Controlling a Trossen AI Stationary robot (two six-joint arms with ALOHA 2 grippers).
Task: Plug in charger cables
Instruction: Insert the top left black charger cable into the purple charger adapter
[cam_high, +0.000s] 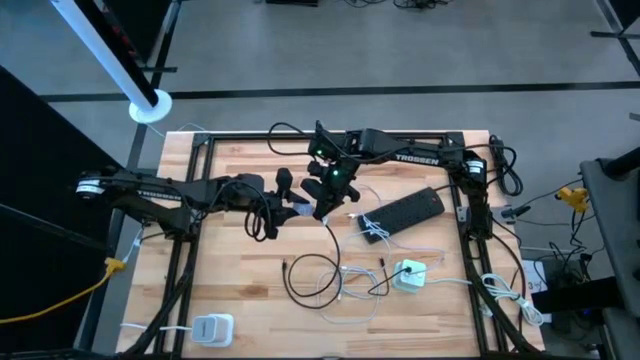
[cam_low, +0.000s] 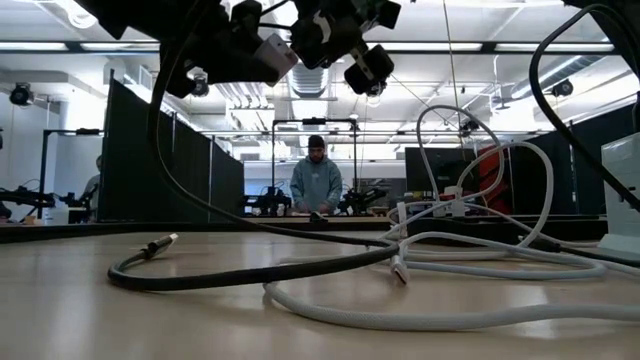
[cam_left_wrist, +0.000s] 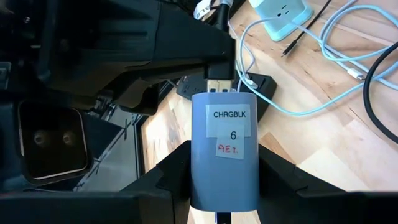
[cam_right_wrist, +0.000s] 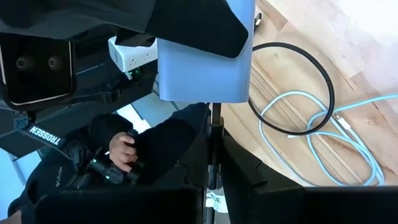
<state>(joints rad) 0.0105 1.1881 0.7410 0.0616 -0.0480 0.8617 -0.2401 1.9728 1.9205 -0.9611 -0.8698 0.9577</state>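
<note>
My left gripper (cam_left_wrist: 224, 183) is shut on a grey-blue charger block (cam_left_wrist: 224, 143) labelled CHRGBLK 6, lifted above the table's middle (cam_high: 297, 208). My right gripper (cam_right_wrist: 214, 171) faces it from the far side (cam_high: 322, 198), shut on the plug of a black charger cable. The plug's metal tip (cam_left_wrist: 218, 86) meets the block's end, with some metal still showing. The black cable hangs down to a loop lying on the table (cam_high: 300, 285). Thin white cables (cam_high: 350, 285) lie looped beside it. My left gripper pinches the charger block between its two fingers (cam_left_wrist: 168, 180), on the block's long sides (cam_left_wrist: 198, 174) near the end away from the port. The block is lifted clear of the table. My right gripper holds the black cable's plug body (cam_right_wrist: 214, 121) between its two fingers, which lie along the cable. The plug points at the block's end (cam_right_wrist: 208, 93). The cable hangs slack below the gripper.
A black power strip (cam_high: 405, 212) lies right of the grippers. A white charger block (cam_high: 410, 273) sits among the white cables, another (cam_high: 212, 328) at the near left. A yellow cable (cam_high: 60, 300) runs off the table's left. A person (cam_low: 316, 180) stands beyond the table.
</note>
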